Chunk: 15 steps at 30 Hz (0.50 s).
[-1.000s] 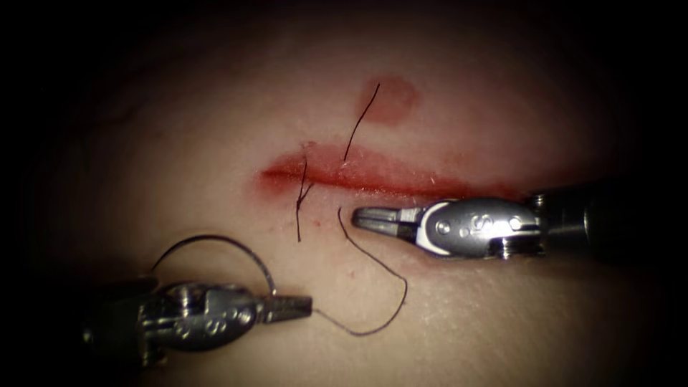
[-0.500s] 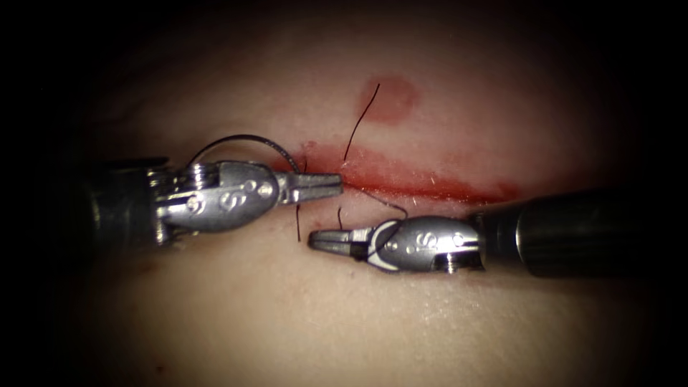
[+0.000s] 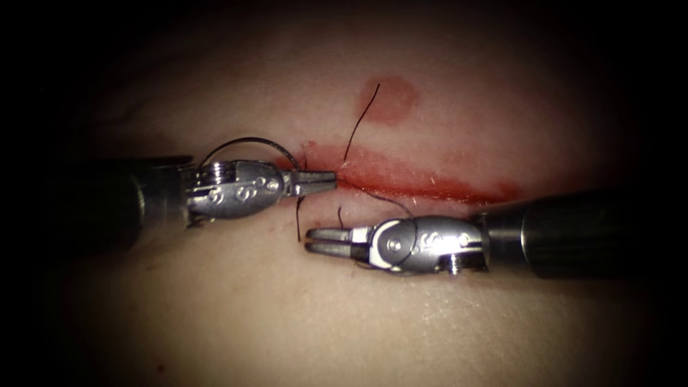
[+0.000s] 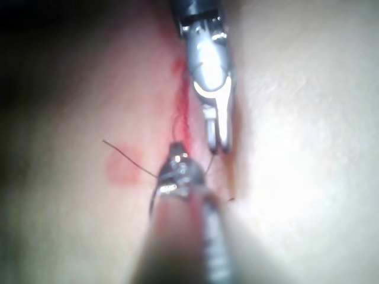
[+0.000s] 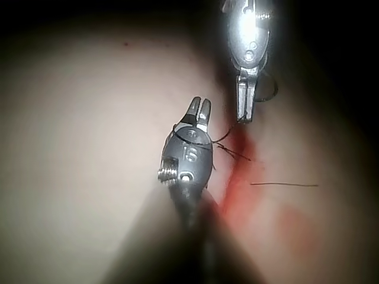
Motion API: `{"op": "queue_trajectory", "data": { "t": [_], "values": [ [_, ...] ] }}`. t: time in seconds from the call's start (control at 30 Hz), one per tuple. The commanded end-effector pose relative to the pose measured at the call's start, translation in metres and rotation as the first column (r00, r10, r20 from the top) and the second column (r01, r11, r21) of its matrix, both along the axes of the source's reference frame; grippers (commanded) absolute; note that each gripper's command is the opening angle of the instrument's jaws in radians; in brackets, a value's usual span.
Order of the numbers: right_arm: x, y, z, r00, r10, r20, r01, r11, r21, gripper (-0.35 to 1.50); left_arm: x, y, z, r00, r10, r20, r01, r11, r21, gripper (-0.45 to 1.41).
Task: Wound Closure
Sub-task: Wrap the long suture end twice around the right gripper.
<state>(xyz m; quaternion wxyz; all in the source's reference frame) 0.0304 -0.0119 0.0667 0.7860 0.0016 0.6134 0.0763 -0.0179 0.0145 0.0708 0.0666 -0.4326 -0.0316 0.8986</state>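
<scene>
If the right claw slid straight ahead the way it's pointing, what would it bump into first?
Probably the short upright end of thread just beyond the right claw, whose jaws stand slightly apart. Past that lies bare tissue under the left claw. Depth is hard to judge, so it might pass over it.

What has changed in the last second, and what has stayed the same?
The left end effector, jaws shut on the needle near one end of its curve, rose from below the cut to its left end. The right end effector moved left and opened slightly; the thread now wraps around it. The needle remains outside the tissue; the thread ends stayed.
</scene>
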Motion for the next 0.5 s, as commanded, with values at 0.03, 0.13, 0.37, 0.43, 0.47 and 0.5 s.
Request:
{"op": "queue_trajectory", "data": {
  "t": [0.03,0.13,0.37,0.43,0.47,0.5],
  "values": [
    [0.0006,-0.0005,0.0005,1.0,0.004,-0.005,-0.004,1.0,0.007,0.34,-0.0006,-0.0004,0.001,1.0,0.008,-0.007,-0.008,1.0,0.001,-0.45],
    [0.0007,-0.0005,0.0005,1.0,0.011,-0.011,-0.011,1.0,0.005,0.42,-0.0006,-0.0015,0.0017,1.0,0.015,-0.021,-0.016,1.0,-0.005,-0.45],
    [0.0004,0.0003,0.0003,0.997,0.079,-0.009,-0.079,0.997,0.002,0.76,0.001,-0.0031,0.0015,0.999,0.021,-0.03,-0.022,1.0,-0.004,-0.45],
    [0.0001,0.0009,0.0,0.992,0.129,-0.004,-0.129,0.992,-0.003,0.94,0.0022,-0.0038,0.001,0.999,0.023,-0.034,-0.023,1.0,-0.004,-0.45],
    [0.0,0.0011,0.0,0.991,0.135,-0.005,-0.135,0.991,-0.003,0.94,0.0024,-0.004,0.0008,0.999,0.023,-0.034,-0.023,1.0,-0.004,-0.45],
    [-0.0001,0.0012,0.0,0.99,0.144,-0.004,-0.144,0.99,-0.004,0.96,0.0027,-0.0042,0.0007,0.999,0.025,-0.037,-0.026,1.0,-0.003,-0.45]
  ]
}}
